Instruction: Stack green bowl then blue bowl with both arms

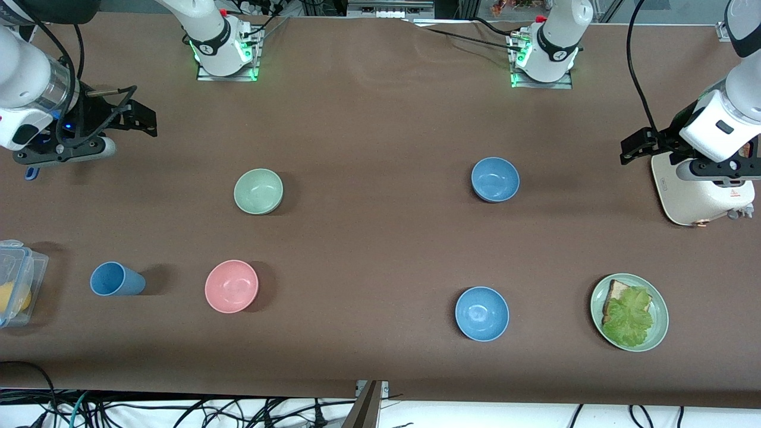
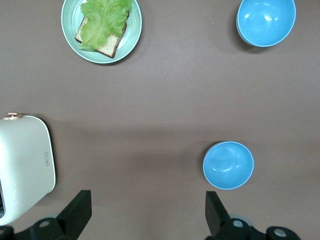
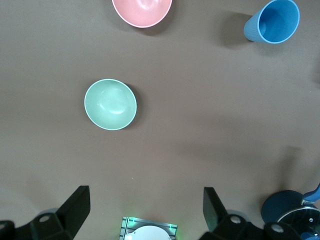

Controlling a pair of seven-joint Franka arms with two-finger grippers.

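Observation:
The green bowl (image 1: 258, 191) stands upright and empty on the brown table toward the right arm's end; it also shows in the right wrist view (image 3: 110, 104). The muted blue bowl (image 1: 495, 179) stands upright toward the left arm's end and shows in the left wrist view (image 2: 228, 165). My right gripper (image 1: 141, 117) is open and empty, up over the table at the right arm's end, well apart from the green bowl; its own view shows it too (image 3: 145, 192). My left gripper (image 1: 634, 146) is open and empty, over the table beside a white appliance, apart from the blue bowl; its own view shows it too (image 2: 146, 197).
A brighter blue bowl (image 1: 481, 313), a pink bowl (image 1: 231, 286), a blue cup (image 1: 116, 279) standing upright and a green plate (image 1: 658, 333) with bread and lettuce lie nearer the camera. A white appliance (image 1: 701, 190) and a clear box (image 1: 18, 282) stand at the table's ends.

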